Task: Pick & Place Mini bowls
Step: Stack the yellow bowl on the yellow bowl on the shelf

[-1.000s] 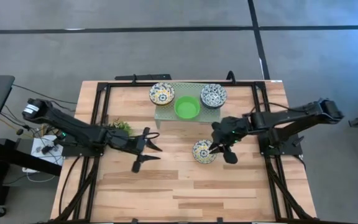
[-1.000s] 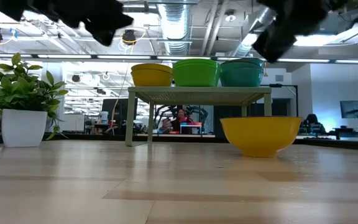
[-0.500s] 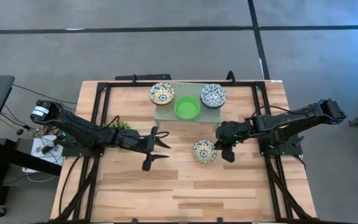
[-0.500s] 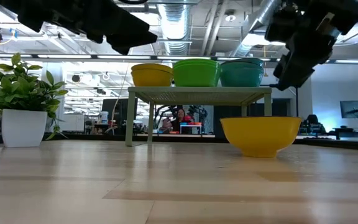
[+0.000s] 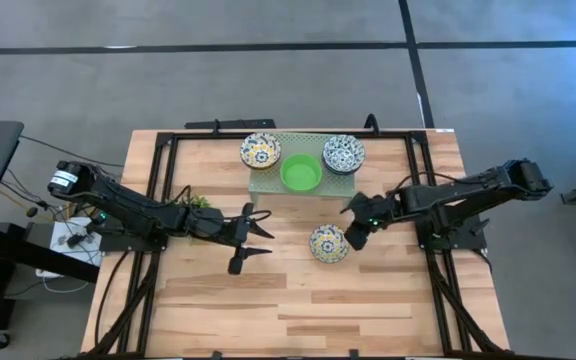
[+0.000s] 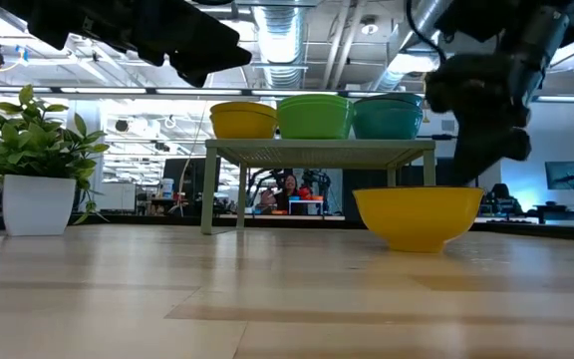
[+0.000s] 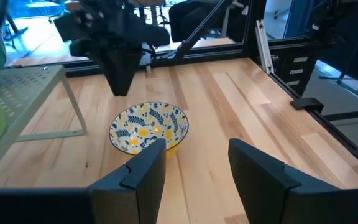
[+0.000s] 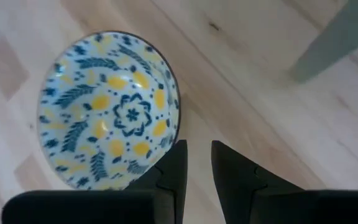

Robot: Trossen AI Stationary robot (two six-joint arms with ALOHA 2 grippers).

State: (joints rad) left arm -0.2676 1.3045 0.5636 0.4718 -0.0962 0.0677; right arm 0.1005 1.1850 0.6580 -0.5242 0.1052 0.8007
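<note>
The butcher-block table carries everything. At the middle of its far edge stands the pale green perforated rack, bearing three stacks of mini bowls in a row: a yellow-patterned stack, a plain green stack and a blue-patterned stack. A small potted plant sits near the table's left edge. My left gripper hangs over the table left of centre, its fingers partly open and holding nothing. My right gripper hovers just beside the lone yellow floral bowl, which rests on the table right of centre, in front of the rack; my right fingers are nearly together, a narrow gap between them, gripping nothing.
</note>
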